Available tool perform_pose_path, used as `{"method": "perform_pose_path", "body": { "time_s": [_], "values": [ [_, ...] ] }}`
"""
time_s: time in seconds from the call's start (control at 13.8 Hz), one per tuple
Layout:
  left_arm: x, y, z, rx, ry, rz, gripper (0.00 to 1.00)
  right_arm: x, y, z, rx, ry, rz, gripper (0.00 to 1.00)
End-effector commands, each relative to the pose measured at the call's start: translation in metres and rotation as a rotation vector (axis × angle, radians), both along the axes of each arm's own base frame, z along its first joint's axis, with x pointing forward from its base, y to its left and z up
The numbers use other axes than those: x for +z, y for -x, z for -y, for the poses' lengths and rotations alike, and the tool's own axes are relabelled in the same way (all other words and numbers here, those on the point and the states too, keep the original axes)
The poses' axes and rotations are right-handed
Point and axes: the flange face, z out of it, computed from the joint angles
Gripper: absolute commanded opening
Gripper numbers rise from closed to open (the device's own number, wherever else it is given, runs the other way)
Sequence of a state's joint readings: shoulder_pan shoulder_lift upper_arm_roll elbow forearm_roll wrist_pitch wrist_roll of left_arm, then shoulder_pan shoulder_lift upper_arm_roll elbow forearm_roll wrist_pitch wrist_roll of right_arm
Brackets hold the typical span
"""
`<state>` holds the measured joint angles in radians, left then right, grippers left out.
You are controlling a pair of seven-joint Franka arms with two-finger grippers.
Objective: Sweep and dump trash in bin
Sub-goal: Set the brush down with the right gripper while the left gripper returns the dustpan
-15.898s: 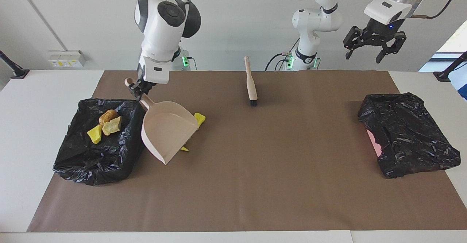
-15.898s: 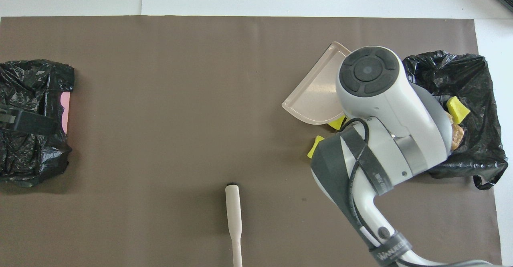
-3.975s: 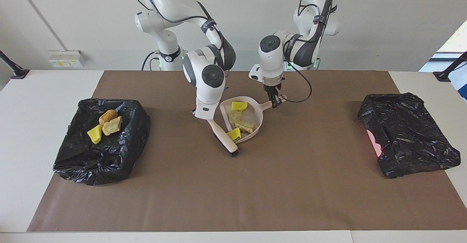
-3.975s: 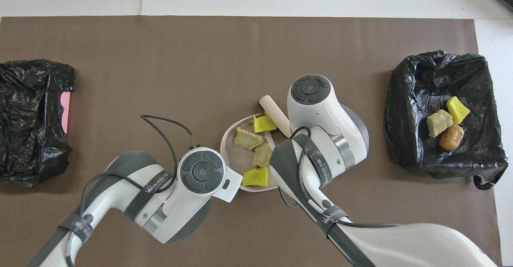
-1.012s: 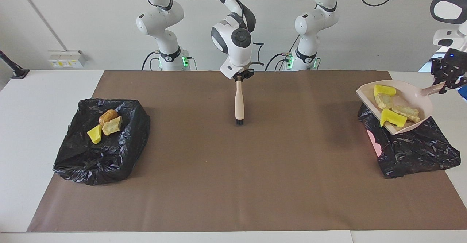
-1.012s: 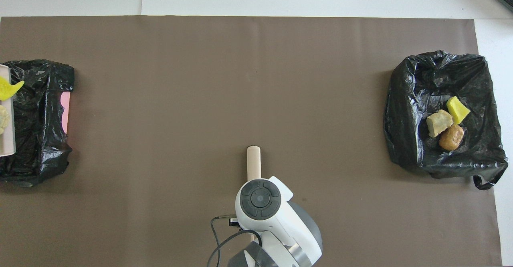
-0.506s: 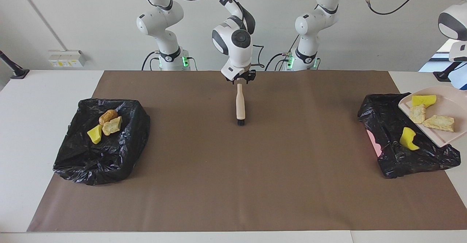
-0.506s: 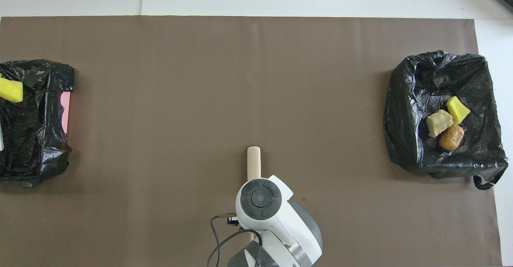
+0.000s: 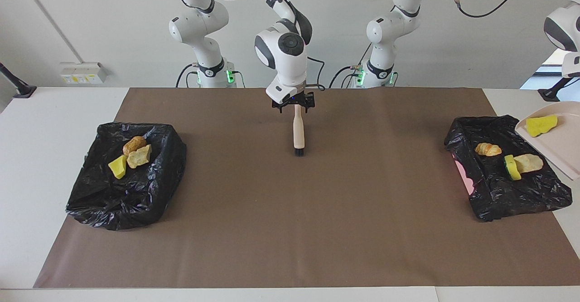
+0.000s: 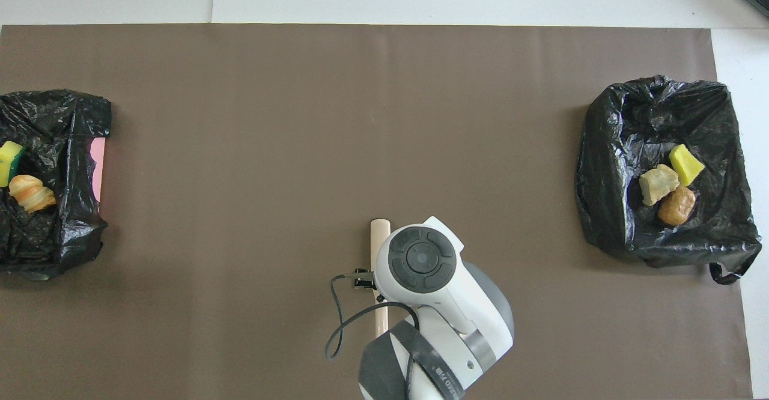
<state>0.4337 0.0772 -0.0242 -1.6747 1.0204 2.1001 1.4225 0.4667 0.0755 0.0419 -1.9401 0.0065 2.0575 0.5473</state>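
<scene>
The pink dustpan [image 9: 559, 145] hangs tilted over the black-lined bin [image 9: 503, 188] at the left arm's end, its handle running out of view with my left gripper. One yellow lump [image 9: 541, 125] of trash still lies on the pan. Three lumps lie in this bin: a golden one [image 9: 488, 148], a beige one [image 9: 529, 161] and a yellow-green one [image 9: 511, 168]. My right gripper [image 9: 293, 107] is moving away, open, well above the brush [image 9: 297, 129], which lies flat on the brown mat [image 9: 290, 229]. In the overhead view the right wrist [image 10: 423, 259] covers most of the brush [image 10: 379, 238].
A second black-lined bin [image 9: 127, 193] sits at the right arm's end and holds three lumps: golden-brown [image 9: 134, 144], beige [image 9: 139, 156], yellow [image 9: 118, 167]. Pink shows through a gap in the lining [image 9: 463, 175] of the other bin.
The right gripper opened and let go of the brush, which now lies on the mat. The left arm tipped the dustpan farther out, and three lumps slid off it into the bin.
</scene>
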Motion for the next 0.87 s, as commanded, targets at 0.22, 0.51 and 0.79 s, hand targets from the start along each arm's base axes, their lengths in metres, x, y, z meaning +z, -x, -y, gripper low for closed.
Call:
{"method": "perform_pose_path", "body": {
  "time_s": [0.22, 0.51, 0.79],
  "values": [
    [0.016, -0.006, 0.038, 0.006, -0.021, -0.01, 0.0, 0.095, -0.048, 0.097, 0.055, 0.043, 0.086, 1.0],
    [0.005, -0.015, 0.088, 0.037, 0.245, 0.054, 0.0, 0.163, -0.053, 0.171, 0.072, 0.051, 0.039, 1.0],
    [-0.022, -0.026, 0.161, 0.149, 0.564, 0.127, 0.0, 0.204, -0.039, 0.23, 0.036, 0.026, -0.015, 1.0]
  ]
}}
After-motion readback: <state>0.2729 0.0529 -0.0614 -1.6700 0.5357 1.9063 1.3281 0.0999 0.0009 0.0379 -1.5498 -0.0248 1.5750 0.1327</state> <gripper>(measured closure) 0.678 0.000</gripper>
